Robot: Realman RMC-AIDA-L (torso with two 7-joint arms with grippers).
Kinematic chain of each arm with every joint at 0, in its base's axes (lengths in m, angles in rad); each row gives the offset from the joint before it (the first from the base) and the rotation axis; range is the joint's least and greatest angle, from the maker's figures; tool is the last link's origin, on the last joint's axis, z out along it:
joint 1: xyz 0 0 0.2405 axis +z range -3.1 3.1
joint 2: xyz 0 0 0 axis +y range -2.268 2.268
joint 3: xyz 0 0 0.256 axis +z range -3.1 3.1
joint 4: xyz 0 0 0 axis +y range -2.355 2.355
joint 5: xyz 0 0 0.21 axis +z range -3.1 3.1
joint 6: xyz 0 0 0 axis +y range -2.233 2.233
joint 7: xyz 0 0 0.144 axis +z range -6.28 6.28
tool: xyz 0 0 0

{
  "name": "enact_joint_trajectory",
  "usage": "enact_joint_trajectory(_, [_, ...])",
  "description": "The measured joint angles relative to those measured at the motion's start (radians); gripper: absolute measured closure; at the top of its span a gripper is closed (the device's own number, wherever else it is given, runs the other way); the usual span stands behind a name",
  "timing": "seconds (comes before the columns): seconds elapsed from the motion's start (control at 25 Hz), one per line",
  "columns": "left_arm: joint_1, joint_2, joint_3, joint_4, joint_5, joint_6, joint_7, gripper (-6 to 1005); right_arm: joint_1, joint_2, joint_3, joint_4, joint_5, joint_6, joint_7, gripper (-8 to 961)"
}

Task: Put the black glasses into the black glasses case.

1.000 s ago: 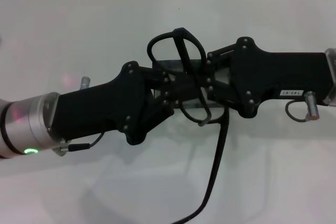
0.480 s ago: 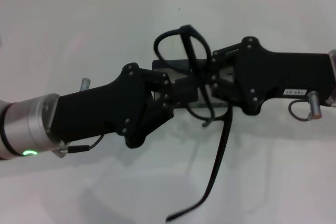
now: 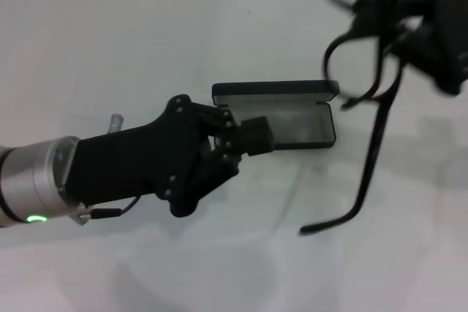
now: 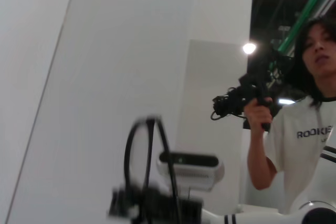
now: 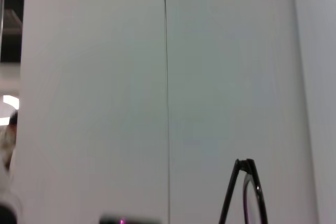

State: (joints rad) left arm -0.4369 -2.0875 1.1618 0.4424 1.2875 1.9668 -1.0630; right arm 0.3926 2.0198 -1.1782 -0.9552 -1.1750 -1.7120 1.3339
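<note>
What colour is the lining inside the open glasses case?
Grey, inside the black glasses case; it shows best in the head view.

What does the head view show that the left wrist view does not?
Only the head view shows the open black glasses case on the white table, with the left gripper at its near edge. Only the left wrist view shows a person holding a camera. Both show the black glasses, held aloft by the right gripper.
</note>
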Motion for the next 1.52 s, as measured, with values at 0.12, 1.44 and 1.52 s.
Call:
enact_joint_trajectory(0.12, [-0.010, -0.002, 0.011, -0.004, 0.012, 0.000, 0.000, 950, 0.001, 0.000, 0.032, 0.032, 0.091, -0.039, -0.029, 843])
enact_joint_trajectory(1.44, [-0.068, -0.013, 0.385, -0.118, -0.426, -0.007, 0.190, 950, 0.260, 0.008, -0.351, 0.501, 0.354, 0.157, -0.367, 842])
enact_joint_trajectory(1.52, [-0.069, -0.012, 0.383, -0.132, -0.447, -0.019, 0.187, 951, 0.264, 0.008, -0.367, 0.499, 0.354, 0.162, -0.374, 842])
